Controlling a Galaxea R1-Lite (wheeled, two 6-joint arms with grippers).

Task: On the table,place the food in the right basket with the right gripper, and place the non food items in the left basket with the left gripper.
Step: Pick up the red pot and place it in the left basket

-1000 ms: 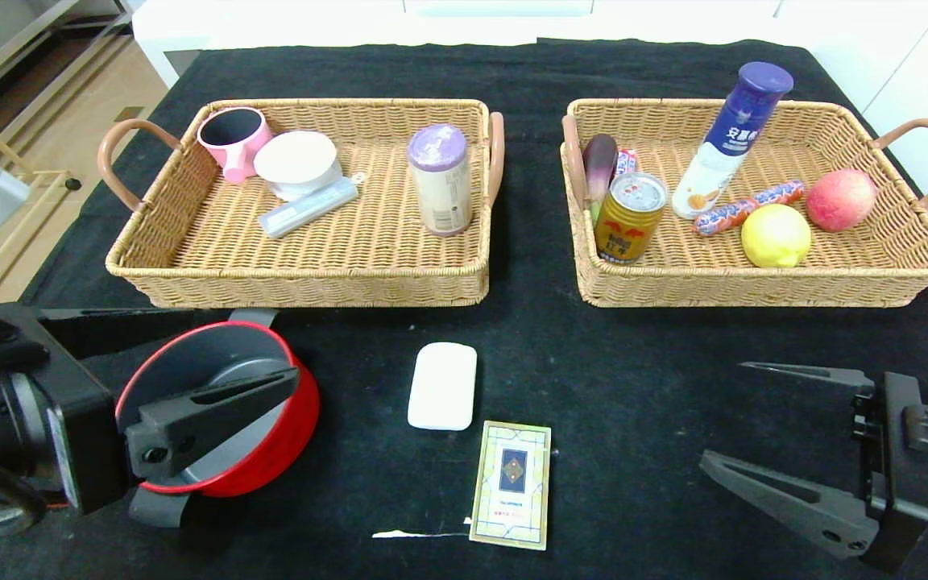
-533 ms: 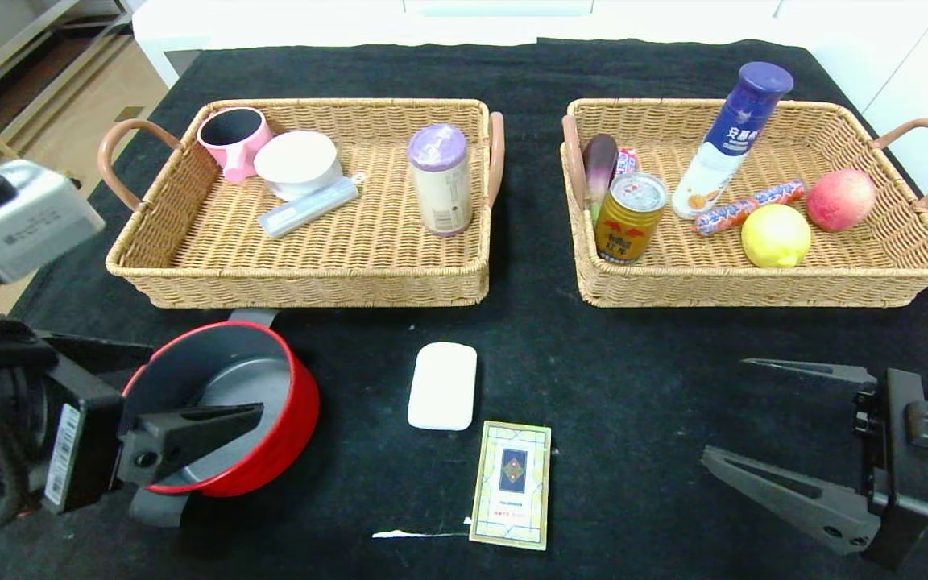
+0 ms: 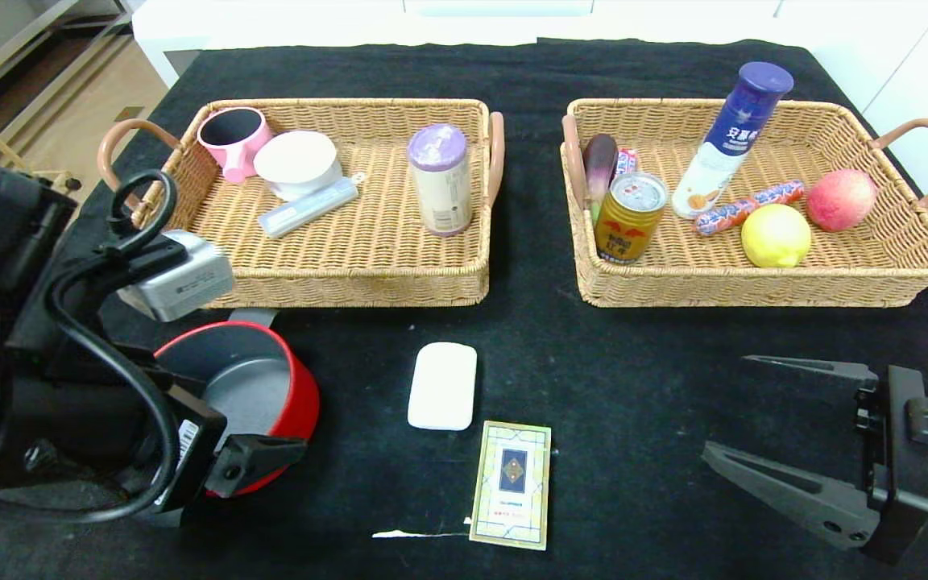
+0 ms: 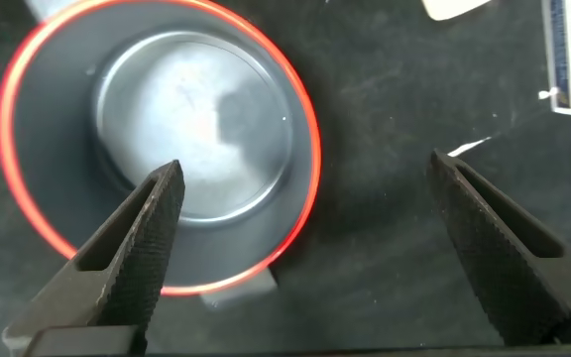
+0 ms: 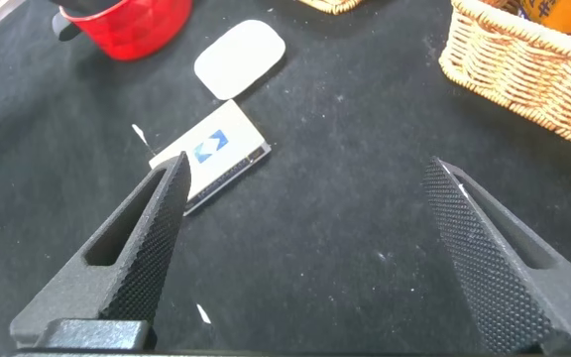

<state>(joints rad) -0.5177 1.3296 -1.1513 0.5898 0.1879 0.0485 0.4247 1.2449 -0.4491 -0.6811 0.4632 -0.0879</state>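
Observation:
The red pot [image 3: 271, 379] stands on the black table [image 3: 633, 362] at the front left, below the left basket [image 3: 311, 286]. My left gripper [image 3: 258, 459] hangs over the pot, open and empty. In the left wrist view [image 4: 305, 169] one finger is over the pot's dark inside [image 4: 167, 149] and the other is over the cloth outside the rim. The white block [image 3: 442, 385] and the card box [image 3: 511, 483] lie at front centre. The lemon [image 3: 775, 235], gold can [image 3: 630, 216] and blue-capped bottle [image 3: 731, 137] are in the right basket [image 3: 754, 286]. My right gripper [image 3: 726, 407] is open and empty at the front right.
The left basket holds a pink cup [image 3: 232, 138], a white tub [image 3: 297, 163], a pale case [image 3: 307, 207] and a purple-lidded canister [image 3: 440, 179]. The right basket also holds an eggplant [image 3: 599, 163], a sausage [image 3: 746, 207] and an apple [image 3: 840, 199]. A white scrap [image 3: 420, 533] lies near the front edge.
My left arm has lowered and tipped over so that the gripper now points down at the red pot. The right arm and all the objects have stayed put.

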